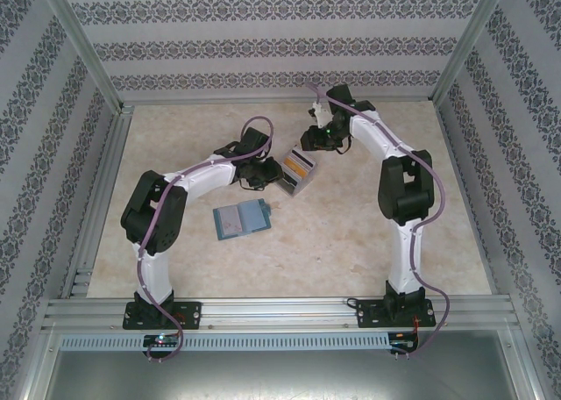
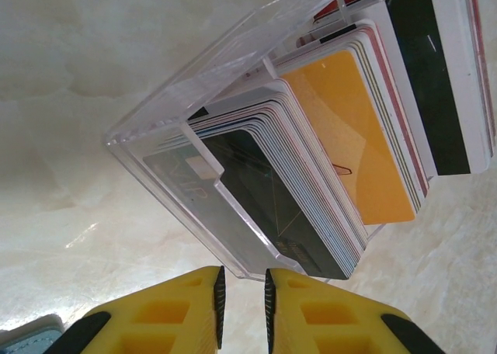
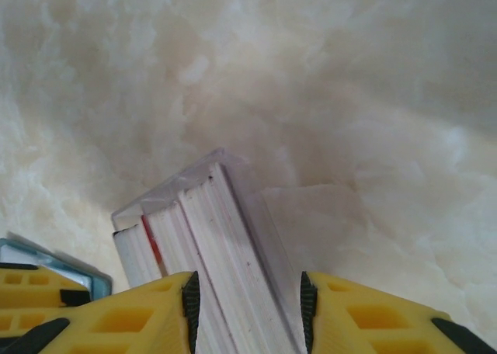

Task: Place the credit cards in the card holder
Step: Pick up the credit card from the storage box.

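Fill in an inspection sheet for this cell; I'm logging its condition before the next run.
Surface: pale marbled tabletop, no spills seen.
Job's things: card holder lies open on the table; credit cards stand upright in the clear box.
Clutter: nothing seen.
Claws: left claw narrowly open, empty, facing the box; right claw straddles the box's end, contact unclear.
Cables: purple cables run along both arms.
Surroundings: patterned walls, aluminium frame.
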You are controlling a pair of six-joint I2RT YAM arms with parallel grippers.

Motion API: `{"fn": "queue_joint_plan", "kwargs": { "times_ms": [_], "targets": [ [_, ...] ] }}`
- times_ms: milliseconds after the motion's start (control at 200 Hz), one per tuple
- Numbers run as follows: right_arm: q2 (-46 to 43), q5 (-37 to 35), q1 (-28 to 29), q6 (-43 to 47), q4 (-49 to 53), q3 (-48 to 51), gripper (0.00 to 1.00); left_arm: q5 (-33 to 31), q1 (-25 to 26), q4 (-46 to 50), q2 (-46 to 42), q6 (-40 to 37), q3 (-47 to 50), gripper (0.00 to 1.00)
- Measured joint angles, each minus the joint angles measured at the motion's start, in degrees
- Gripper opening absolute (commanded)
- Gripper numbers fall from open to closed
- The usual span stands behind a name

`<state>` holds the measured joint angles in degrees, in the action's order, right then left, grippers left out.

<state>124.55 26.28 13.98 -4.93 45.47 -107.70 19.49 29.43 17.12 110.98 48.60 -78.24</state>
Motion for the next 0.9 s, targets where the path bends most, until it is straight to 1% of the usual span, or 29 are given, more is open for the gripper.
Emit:
{"fn": "queue_joint_plan", "kwargs": {
  "times_ms": [380,550,779,899],
  "targets": [
    [2.03,-0.59,0.15,0.70,3.32,-3.65,0.42,0.46,1.01,0.00,3.32,0.35,-1.05,0.24],
    [4.74,-0.92,0.52,1.03,4.90,-6.95,0.42,0.94,1.01,-0.02,3.78,0.37,-1.86,0.24],
    [5.49,-1.42,0.87,1.14,6.14,-7.41,0.42,1.07,1.01,-0.02,3.98,0.35,-2.01,0.24],
    [5.49,-1.40,1.99,1.55,6.25,-7.43,0.42,1.16,1.01,-0.02,5.70,0.35,-3.52,0.25]
  ]
}}
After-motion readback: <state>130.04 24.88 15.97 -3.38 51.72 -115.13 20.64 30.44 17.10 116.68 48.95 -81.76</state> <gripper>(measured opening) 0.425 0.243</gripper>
